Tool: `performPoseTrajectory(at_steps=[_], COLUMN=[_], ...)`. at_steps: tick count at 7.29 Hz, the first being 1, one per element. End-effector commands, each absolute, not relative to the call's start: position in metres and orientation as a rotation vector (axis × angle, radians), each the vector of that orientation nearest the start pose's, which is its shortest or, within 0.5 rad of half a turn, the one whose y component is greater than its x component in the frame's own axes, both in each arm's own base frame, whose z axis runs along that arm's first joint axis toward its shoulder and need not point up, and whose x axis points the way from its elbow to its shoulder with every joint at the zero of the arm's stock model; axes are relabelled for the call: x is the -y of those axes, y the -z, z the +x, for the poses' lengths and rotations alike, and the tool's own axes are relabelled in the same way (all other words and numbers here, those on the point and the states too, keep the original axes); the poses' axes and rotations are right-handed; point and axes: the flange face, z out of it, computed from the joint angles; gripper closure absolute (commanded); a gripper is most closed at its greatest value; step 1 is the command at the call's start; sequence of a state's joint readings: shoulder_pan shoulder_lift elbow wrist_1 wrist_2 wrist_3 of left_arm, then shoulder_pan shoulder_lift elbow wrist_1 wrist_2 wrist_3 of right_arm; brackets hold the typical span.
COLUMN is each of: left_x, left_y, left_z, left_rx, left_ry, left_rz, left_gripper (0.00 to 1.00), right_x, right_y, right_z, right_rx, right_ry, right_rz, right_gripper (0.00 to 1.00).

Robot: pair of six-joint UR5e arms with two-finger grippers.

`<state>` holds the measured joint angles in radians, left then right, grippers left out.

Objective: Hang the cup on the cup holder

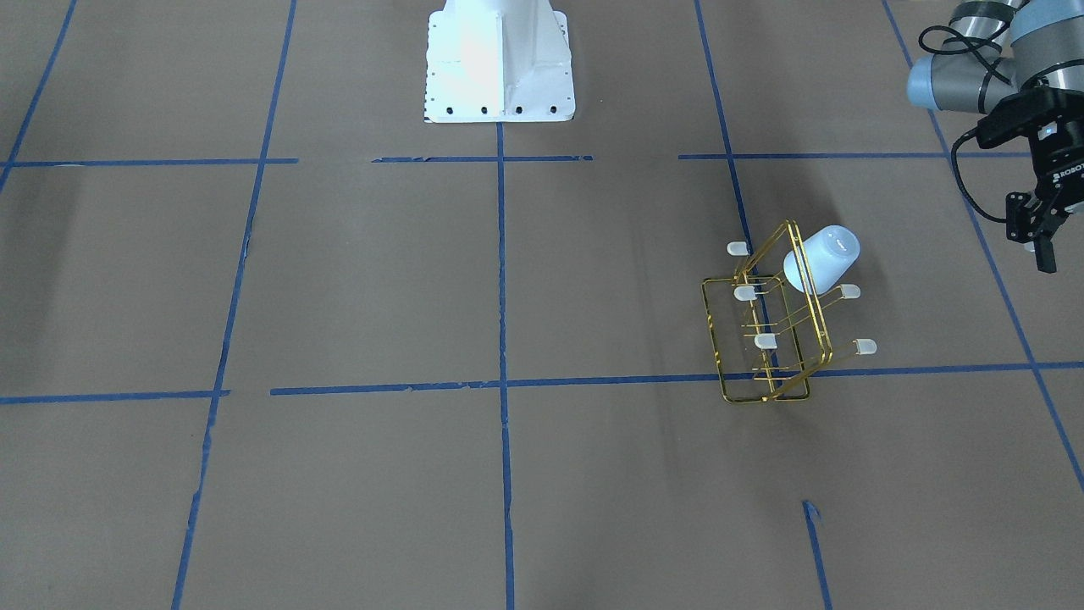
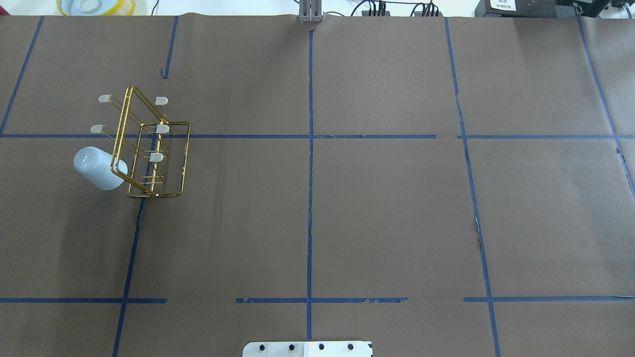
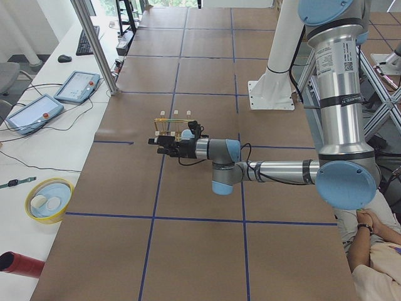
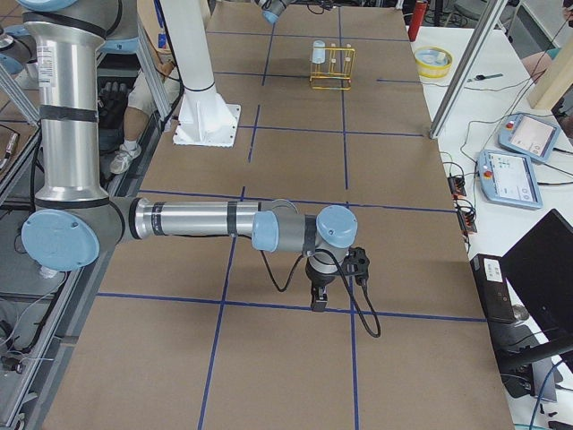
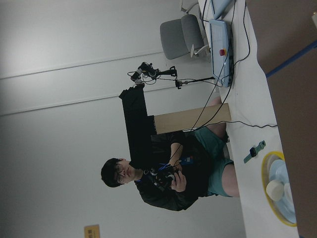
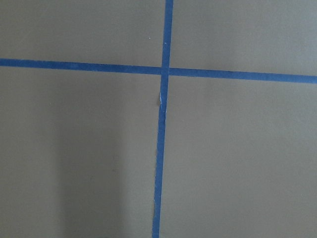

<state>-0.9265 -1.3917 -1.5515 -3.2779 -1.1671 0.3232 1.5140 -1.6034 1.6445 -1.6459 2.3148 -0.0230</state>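
Brown paper crossed by blue tape lines (image 2: 310, 198) is covering the tabletop (image 2: 377, 213). At the middle of the near edge, the robot's white base plate (image 2: 307, 348) is sitting bolted down.

Toward the right end of the tabletop, the right gripper (image 4: 318, 300) is pointing straight down over a tape crossing. It shows only in the side view, so I cannot tell how far it is opened.

Toward the left end, the left gripper (image 1: 1035, 241) is hovering above the paper. Its fingers seem to be standing parted, though the angle is poor, and it is gripping nothing. It is keeping clear of the cup (image 2: 99, 168), on the side nearer the left end.

The cup is hanging mouth-first on a prong of the cup holder (image 2: 149, 144). It is tilting, with its closed bottom pointing up and out toward the left end and its mouth lying against the upright gold frame. It is occupying the prong nearest the robot on that side.

The cup holder is standing in the far left part of the tabletop, with whitish caps (image 2: 162, 129) tipping its other prongs.

Beyond the far left corner, a yellow bowl (image 2: 95, 6) is resting on a white bench.
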Motion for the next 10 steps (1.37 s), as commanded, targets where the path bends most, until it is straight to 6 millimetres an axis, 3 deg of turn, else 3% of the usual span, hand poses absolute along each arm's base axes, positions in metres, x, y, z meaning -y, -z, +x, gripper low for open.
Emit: performPoseTrajectory(at_steps=[1,2,4,5,7,8,9,10], left_x=[0.458,0.483,0.508,0.527,0.538,0.573,0.591,0.584], left_y=[-0.588,-0.586,-0.613,-0.621,-0.646,-0.634,-0.613,-0.608], left_z=[0.068,0.024,-0.021,-0.022,-0.015,-0.013,-0.011,-0.011], left_rx=[-0.440,-0.551,-0.667,-0.669,-0.673,-0.646,-0.654,-0.730], left_ry=[-0.335,-0.201,-0.065,-0.015,-0.002,-0.094,-0.147,-0.138], left_rz=[1.208,1.050,0.624,0.435,0.224,0.117,0.004,-0.030], left_gripper=[0.00,0.00,0.00,0.00,0.00,0.00,0.00,0.00], right_x=[0.478,0.478,0.478,0.478,0.478,0.478,0.478,0.478], right_y=[-0.648,-0.648,-0.648,-0.648,-0.648,-0.648,-0.648,-0.648], right_z=[0.039,0.039,0.039,0.039,0.039,0.039,0.039,0.039], right_rx=[0.743,0.743,0.743,0.743,0.743,0.743,0.743,0.743], right_ry=[0.063,0.063,0.063,0.063,0.063,0.063,0.063,0.063], right_rz=[-0.046,-0.045,-0.045,-0.045,-0.045,-0.046,-0.046,-0.045], right_gripper=[0.00,0.00,0.00,0.00,0.00,0.00,0.00,0.00])
